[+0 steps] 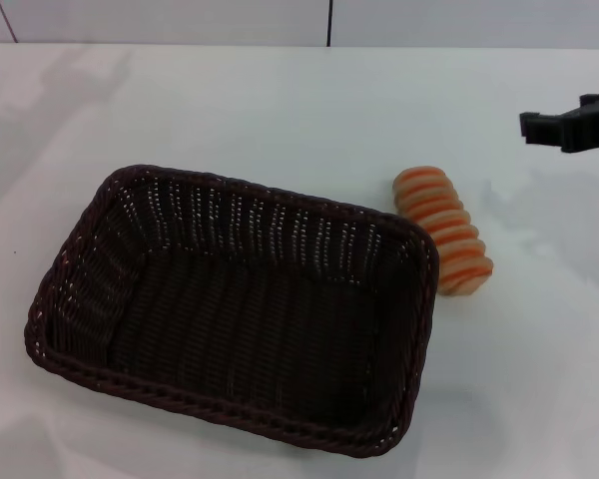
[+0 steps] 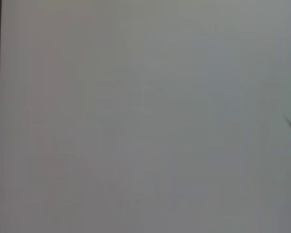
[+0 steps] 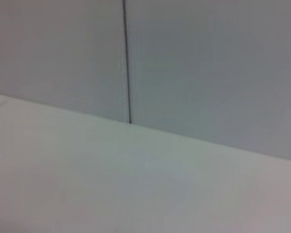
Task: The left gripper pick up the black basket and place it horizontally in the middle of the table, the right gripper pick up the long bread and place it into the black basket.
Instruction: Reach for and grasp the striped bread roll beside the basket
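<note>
The black basket [image 1: 235,309] lies on the white table [image 1: 280,110], near its middle and front, its long side running left to right, slightly turned. It holds nothing. The long bread [image 1: 444,230], cream with orange stripes, lies on the table just outside the basket's far right corner, close to the rim. My right gripper [image 1: 559,128] reaches in from the right edge, above the table and beyond the bread to the right. The left gripper is out of view. The wrist views show only the table and the wall.
A pale wall with a dark vertical seam [image 1: 329,22] stands behind the table's far edge. The same wall and seam [image 3: 127,63] show in the right wrist view above the table's edge.
</note>
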Controlling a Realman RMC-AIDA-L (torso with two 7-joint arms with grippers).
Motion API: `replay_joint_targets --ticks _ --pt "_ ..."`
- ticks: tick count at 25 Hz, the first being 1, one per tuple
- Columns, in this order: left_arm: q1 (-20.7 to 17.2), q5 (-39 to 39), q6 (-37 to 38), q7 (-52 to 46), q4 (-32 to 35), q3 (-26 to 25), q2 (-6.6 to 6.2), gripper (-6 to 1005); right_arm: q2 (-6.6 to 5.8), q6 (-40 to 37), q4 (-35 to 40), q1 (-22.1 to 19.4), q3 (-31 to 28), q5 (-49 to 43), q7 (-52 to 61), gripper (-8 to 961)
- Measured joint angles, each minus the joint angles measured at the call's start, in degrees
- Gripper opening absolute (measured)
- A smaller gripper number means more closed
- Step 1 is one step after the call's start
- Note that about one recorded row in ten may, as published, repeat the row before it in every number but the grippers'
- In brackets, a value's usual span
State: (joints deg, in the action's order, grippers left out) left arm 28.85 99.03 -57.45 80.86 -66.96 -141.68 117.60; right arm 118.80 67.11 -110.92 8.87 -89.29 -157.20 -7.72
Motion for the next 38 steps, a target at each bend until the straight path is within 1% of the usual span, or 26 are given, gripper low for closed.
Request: replay_joint_targets --ticks 5,8,14,22,29,38 --pt "-0.03 -0.02 0.09 0.06 0.09 0.0 0.0 625 -0.03 3.59 0.62 1.63 -0.59 3.42 -1.69 680" --pt "-0.11 -0.04 0.08 0.09 0.1 0.0 -0.01 625 -0.06 5.79 1.34 2.86 -1.14 3.69 -1.99 680" --pt "-0.52 -0.07 0.14 0.09 0.09 0.0 -0.01 625 -0.07 9.51 5.64 6.27 -1.58 3.75 -2.18 679" --pt "-1.03 -1.31 1.7 1.17 1.48 -0.05 -0.07 625 -0.04 11.46 7.81 8.17 -2.31 3.76 -2.85 679" --pt "-1.25 -1.47 2.05 1.55 1.57 -0.09 -0.26 625 -0.15 12.19 13.0 10.63 -3.69 6.45 -5.5 679" --pt "-1.56 -1.5 4.4 2.36 2.32 -0.09 -0.28 625 -0.04 12.56 15.99 11.88 -4.45 6.93 -7.22 679"
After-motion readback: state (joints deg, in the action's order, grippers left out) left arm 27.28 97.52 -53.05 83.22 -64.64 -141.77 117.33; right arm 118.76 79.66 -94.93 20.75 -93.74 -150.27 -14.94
